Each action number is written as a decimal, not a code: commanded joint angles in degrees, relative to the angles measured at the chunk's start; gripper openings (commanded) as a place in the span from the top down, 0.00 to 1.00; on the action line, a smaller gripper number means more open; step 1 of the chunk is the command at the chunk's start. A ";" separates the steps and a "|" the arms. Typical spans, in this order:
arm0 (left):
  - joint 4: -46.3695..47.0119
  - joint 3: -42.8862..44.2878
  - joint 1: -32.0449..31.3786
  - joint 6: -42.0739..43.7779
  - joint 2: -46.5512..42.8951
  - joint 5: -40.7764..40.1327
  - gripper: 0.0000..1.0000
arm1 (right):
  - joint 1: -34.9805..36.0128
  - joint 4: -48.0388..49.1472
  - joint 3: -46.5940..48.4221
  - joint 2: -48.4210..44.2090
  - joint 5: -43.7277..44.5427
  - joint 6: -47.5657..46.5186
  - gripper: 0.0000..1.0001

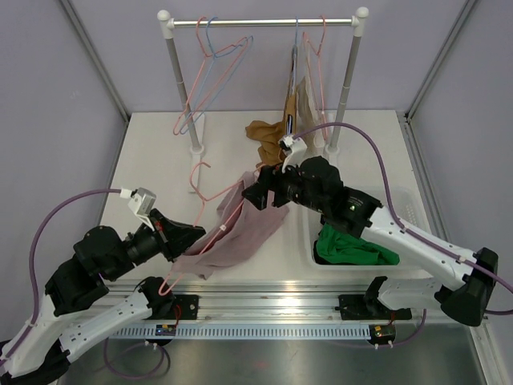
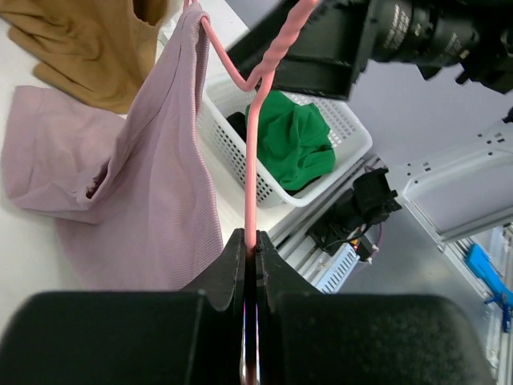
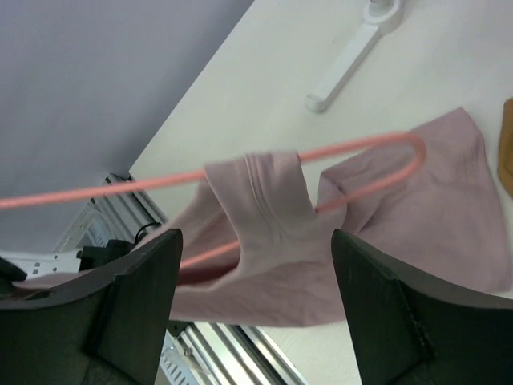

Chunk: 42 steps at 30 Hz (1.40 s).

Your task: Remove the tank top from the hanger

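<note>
A mauve tank top (image 1: 240,233) hangs on a pink wire hanger (image 1: 210,196) held up high over the table's front middle. My left gripper (image 1: 198,237) is shut on the hanger's wire (image 2: 252,200), with the tank top (image 2: 152,192) draped to its right. My right gripper (image 1: 260,195) is open above the top's upper end. In the right wrist view one strap (image 3: 268,212) loops over the hanger (image 3: 361,148) and sits between the spread fingers of my right gripper (image 3: 255,241), touching neither.
A white clothes rack (image 1: 263,22) at the back holds several hangers and a garment. A tan garment (image 1: 267,136) lies by its base. A white basket (image 1: 353,269) with a green cloth (image 1: 353,247) sits at the front right, also seen in the left wrist view (image 2: 341,136).
</note>
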 commanded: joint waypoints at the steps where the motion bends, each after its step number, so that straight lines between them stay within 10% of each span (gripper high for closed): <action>1: 4.87 -0.19 -0.22 -2.41 -1.57 3.77 1.00 | -0.08 4.52 6.32 3.61 -1.85 -4.17 0.19; 13: 3.12 0.95 -0.22 -2.15 -3.33 2.89 1.00 | -0.08 2.32 7.91 5.65 2.18 -8.92 1.00; 26: -5.15 2.27 -0.22 2.68 -2.71 3.49 1.00 | -1.05 -7.53 12.31 9.24 25.91 -17.36 1.00; 38: -7.88 8.77 -0.22 5.85 -5.43 3.97 1.00 | -7.46 -9.63 12.93 9.34 18.90 -15.61 1.00; 42: 6.99 5.10 -0.22 4.01 -9.73 0.78 1.00 | -7.38 -2.56 6.61 3.37 1.62 -10.43 1.00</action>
